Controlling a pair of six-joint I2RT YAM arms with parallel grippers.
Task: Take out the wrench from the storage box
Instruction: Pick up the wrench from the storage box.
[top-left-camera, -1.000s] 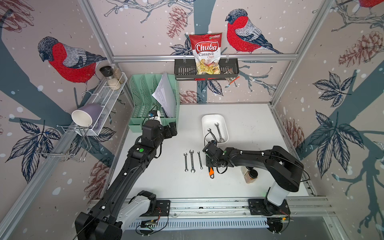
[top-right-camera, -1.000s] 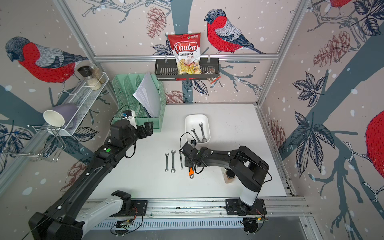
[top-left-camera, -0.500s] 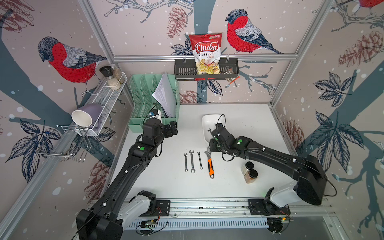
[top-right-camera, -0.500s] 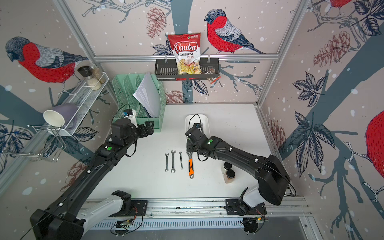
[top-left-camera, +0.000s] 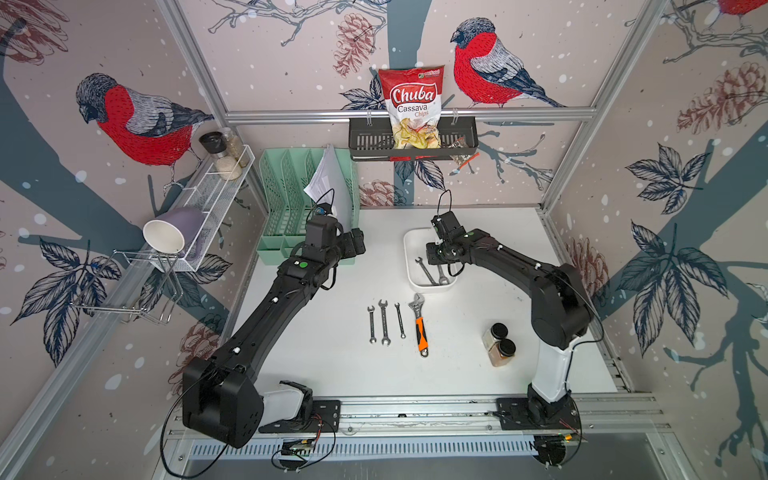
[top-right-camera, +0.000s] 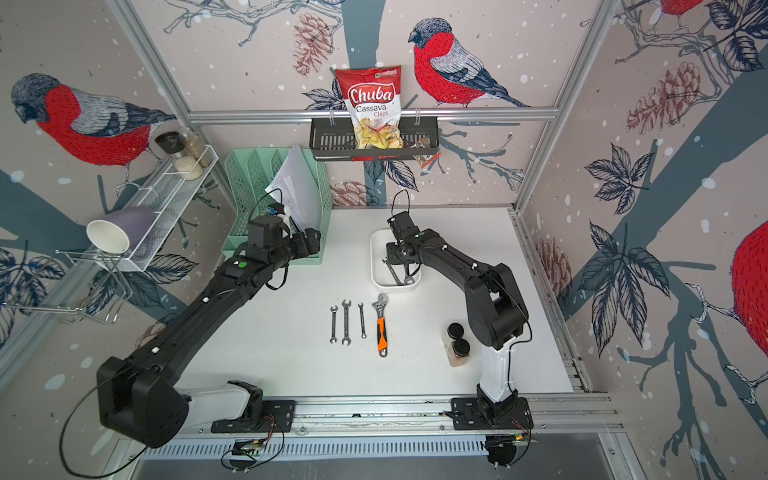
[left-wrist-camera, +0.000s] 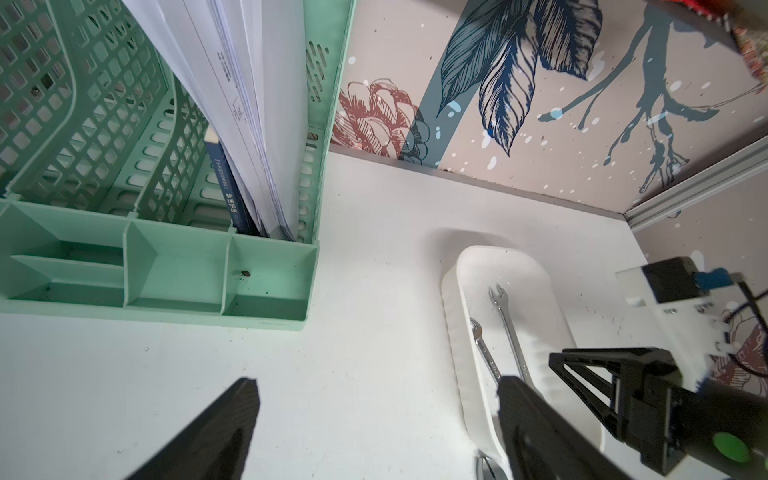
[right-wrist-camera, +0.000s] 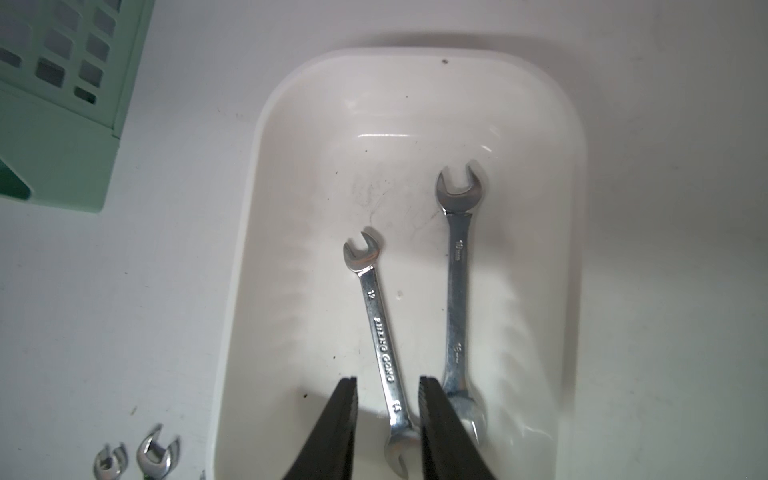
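Right wrist view: right jaws, back from the bench (right-wrist-camera: 124, 311), now narrow above the wrenches in the storage box (right-wrist-camera: 374, 166), not yet gripping; left jaws wide, empty.

Two matte black arms, left arm (top-left-camera: 266, 324) with round green light (top-left-camera: 304, 264) and small white markers (top-left-camera: 274, 300), right arm (top-left-camera: 515, 266) looped with thin black cable, glossy white base links (top-left-camera: 550, 370), right gripper (right-wrist-camera: 386, 380) with tapered black jaws
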